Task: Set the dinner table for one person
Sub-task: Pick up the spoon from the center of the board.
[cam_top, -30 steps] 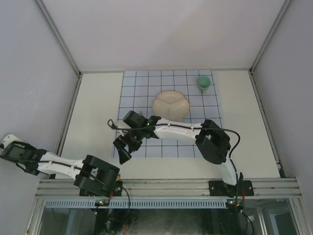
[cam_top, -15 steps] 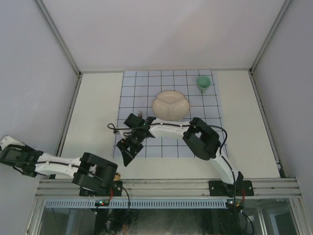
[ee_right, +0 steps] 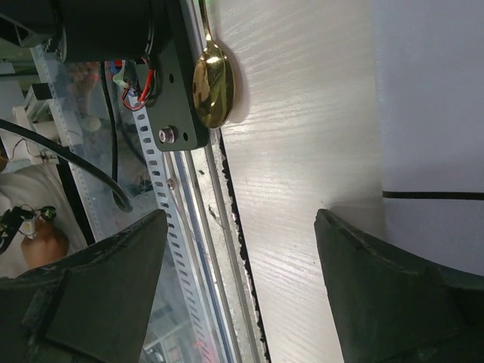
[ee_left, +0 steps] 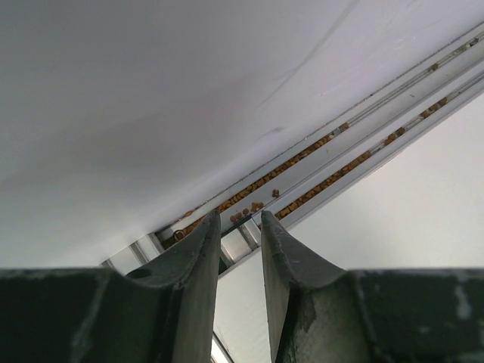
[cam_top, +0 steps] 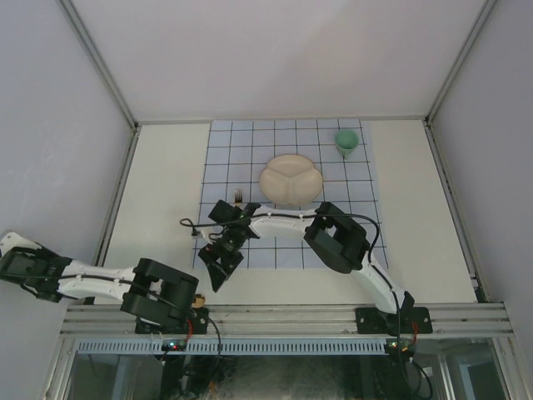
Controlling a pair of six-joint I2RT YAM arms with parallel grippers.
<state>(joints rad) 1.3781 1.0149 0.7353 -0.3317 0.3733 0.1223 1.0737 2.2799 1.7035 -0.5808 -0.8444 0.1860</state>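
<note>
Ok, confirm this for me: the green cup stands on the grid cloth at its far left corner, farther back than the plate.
Not quite. The green cup does stand on the grid cloth, farther back than the plate, but at the cloth's far right corner, not its left. The top external view shows this.
</note>
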